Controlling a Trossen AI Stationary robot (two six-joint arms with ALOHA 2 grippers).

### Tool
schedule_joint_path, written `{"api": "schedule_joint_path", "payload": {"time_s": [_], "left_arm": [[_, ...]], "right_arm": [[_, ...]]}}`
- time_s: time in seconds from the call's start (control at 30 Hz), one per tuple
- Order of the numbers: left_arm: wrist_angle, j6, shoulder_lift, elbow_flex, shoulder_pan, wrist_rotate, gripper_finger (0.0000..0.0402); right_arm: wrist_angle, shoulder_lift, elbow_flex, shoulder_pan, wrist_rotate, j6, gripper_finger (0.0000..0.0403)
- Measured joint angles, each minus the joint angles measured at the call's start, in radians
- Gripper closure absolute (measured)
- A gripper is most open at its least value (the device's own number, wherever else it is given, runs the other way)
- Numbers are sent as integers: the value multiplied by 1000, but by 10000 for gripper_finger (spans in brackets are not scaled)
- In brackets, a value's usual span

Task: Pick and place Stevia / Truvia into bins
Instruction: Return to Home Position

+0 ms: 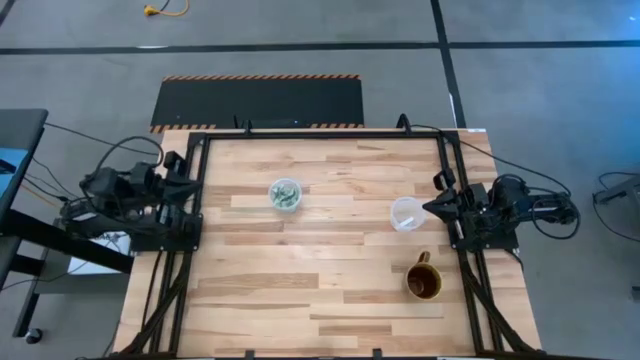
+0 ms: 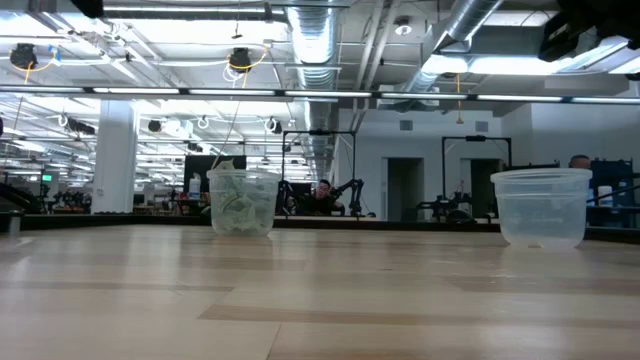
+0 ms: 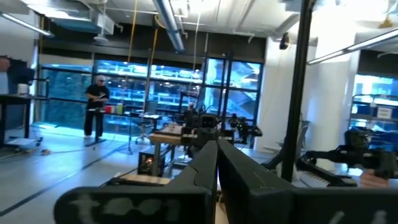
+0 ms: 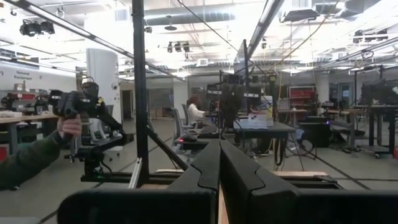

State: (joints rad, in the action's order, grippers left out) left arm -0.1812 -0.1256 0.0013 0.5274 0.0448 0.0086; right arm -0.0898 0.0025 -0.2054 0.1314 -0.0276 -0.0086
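Dark fingers of the left gripper are seen pressed together in the left wrist view, with only a thin seam between them, and nothing is pinched. The same is shown in the right wrist view: the right gripper has its fingers closed flat on each other, with nothing between them.

In the high view the left gripper is held at the left edge of the table, on its folded arm and well apart from both cups. The right gripper is pointed inward from the right edge, its tip just beside the second cup, right of centre.

Green and white sachets are gathered inside the first cup, which is set upright left of centre in the upper half of the table. In the low view the sachets are seen through its clear wall at the left of the frame, with the first cup and the second cup well apart. A brown mug is placed at the lower right of the high view, below the second cup.

Beyond the table, a person's hand and green sleeve are seen at the left of the right wrist view.
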Motion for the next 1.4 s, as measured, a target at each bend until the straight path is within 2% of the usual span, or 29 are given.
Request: {"api": "schedule_joint_path", "payload": {"time_s": [0.27, 0.4, 0.7, 0.83, 1.0, 1.2, 1.4], "left_arm": [[-34, 28, 2, -3, 0, -13, 401], [18, 15, 4, -49, 0, -14, 401], [390, 15, 5, -314, 0, -13, 401], [498, 9, 5, -400, 0, 9, 401], [553, -3, 5, -462, 0, 13, 401], [546, -6, 5, -466, 0, 15, 401], [503, -13, 5, -466, 0, 21, 401]], "right_arm": [[6, 0, -1, 0, 0, -1, 403], [18, 0, -1, 0, 0, -1, 403], [-18, 0, 46, 0, -1, 9, 403], [-42, 0, 74, 0, -1, 25, 403], [-117, 0, 131, 0, -11, 37, 403], [-209, 0, 196, 0, -27, 70, 403], [-197, 0, 198, 0, -26, 72, 403]]}}
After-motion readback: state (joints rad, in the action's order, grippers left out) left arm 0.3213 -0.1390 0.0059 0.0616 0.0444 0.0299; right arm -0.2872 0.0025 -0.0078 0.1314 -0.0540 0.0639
